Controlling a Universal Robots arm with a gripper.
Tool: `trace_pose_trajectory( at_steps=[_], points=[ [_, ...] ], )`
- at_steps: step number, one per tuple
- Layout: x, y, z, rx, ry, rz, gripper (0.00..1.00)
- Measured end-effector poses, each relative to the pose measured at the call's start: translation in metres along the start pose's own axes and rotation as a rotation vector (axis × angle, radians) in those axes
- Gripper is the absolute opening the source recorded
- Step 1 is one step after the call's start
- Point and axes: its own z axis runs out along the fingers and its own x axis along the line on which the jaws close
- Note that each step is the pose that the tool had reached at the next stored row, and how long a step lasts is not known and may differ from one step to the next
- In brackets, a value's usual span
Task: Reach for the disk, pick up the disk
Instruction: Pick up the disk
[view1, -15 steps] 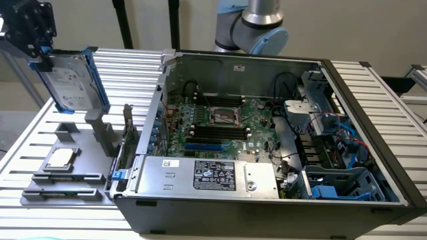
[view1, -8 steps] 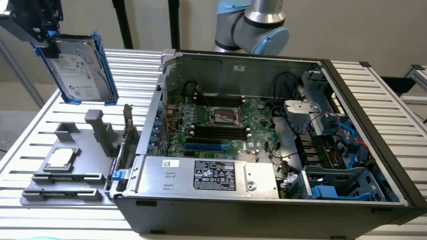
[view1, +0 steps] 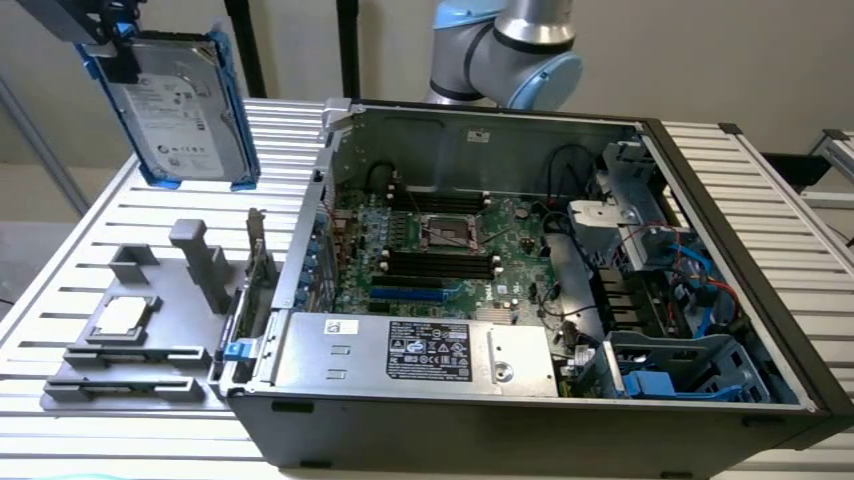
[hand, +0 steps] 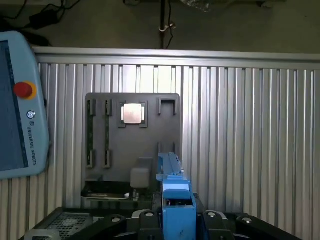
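Above the ribbed bench, the end effector grips the disk by its top edge, holding it upright.

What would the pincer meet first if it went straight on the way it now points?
Probably the grey fixture tray on the slatted table: the disk clamped in the pincer leads and would touch first. Depth is unclear.
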Motion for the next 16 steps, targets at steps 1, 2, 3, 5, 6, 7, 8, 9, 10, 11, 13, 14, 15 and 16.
trace_pose_trajectory(
  at_steps=[1,2,3,5,6,7,8,9,10,11,13,14,15,16],
  points=[
    [0.001,-0.0046,-0.0047,-0.0009,0.0001,0.000,0.33],
    [0.002,-0.0092,-0.0094,-0.0016,0.0000,0.000,0.33],
    [0.003,-0.0138,-0.0140,-0.0024,0.0000,0.000,0.33],
    [0.005,-0.0224,-0.0215,-0.0039,-0.0001,0.000,0.33],
    [0.006,-0.0269,-0.0243,-0.0045,-0.0003,0.000,0.33],
    [0.008,-0.0311,-0.0265,-0.0051,-0.0007,0.000,0.33],
    [0.009,-0.0356,-0.0284,-0.0057,-0.0011,0.000,0.33],
    [0.010,-0.0396,-0.0296,-0.0060,-0.0013,0.000,0.33],
    [0.011,-0.0444,-0.0310,-0.0065,-0.0014,0.000,0.33],
    [0.013,-0.0487,-0.0320,-0.0069,-0.0015,0.000,0.33],
    [0.015,-0.0577,-0.0335,-0.0077,-0.0015,0.000,0.33],
    [0.017,-0.0622,-0.0342,-0.0082,-0.0014,0.000,0.33],
    [0.018,-0.0669,-0.0349,-0.0086,-0.0015,0.000,0.33],
    [0.020,-0.0713,-0.0355,-0.0092,-0.0014,0.000,0.33]
  ],
)
